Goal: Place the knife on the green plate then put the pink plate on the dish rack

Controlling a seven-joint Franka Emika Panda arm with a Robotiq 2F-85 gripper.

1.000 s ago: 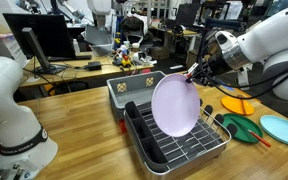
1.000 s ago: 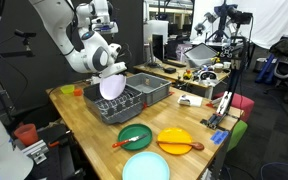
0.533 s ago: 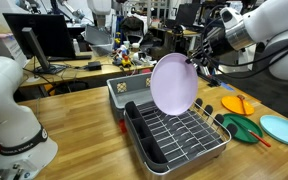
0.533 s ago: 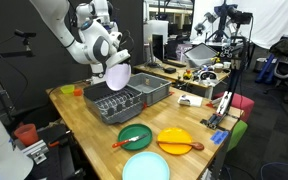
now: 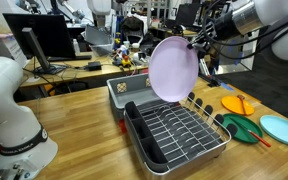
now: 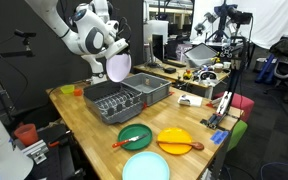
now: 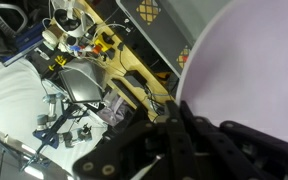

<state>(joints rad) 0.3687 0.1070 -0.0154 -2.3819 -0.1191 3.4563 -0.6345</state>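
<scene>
Pink plate (image 5: 172, 68): pale pink-lilac, smooth and matte, the largest plate in view. It is held up in the air, standing nearly on edge with its broad face turned towards the camera.
Plate position: it hangs above the dish rack (image 5: 179, 135), over the end nearest the grey tub (image 5: 122, 92). In both exterior views its lower rim is clear of the wires.
Gripper (image 5: 193, 45): the jaws are clamped on the upper rim of the pink plate, and the white arm reaches in from above.
Wrist view: the dark fingers (image 7: 189, 140) come up from the bottom of the picture and pinch the edge of the pink plate (image 7: 254, 70), which fills the right side.
Dish rack, other angle (image 6: 112, 103): silver wire, rectangular, with a black slotted holder along one side. It sits on the wooden table (image 6: 79, 125), touching the grey tub (image 6: 152, 88).
Green plate (image 6: 136, 136): dark green, round and flat on the table, just beside the rack and well apart from the pink plate (image 6: 117, 67).
Knife (image 6: 118, 145): small and red-orange, lying on the green plate with one end past the rim.
Other plates: an orange plate (image 6: 176, 141) lies just beside the green one, and a pale turquoise plate (image 6: 146, 167) is nearer the table's front edge.
Gripper, other angle (image 6: 115, 55): it sits at the top of the pink plate, and the jaws themselves are too small to make out there.
</scene>
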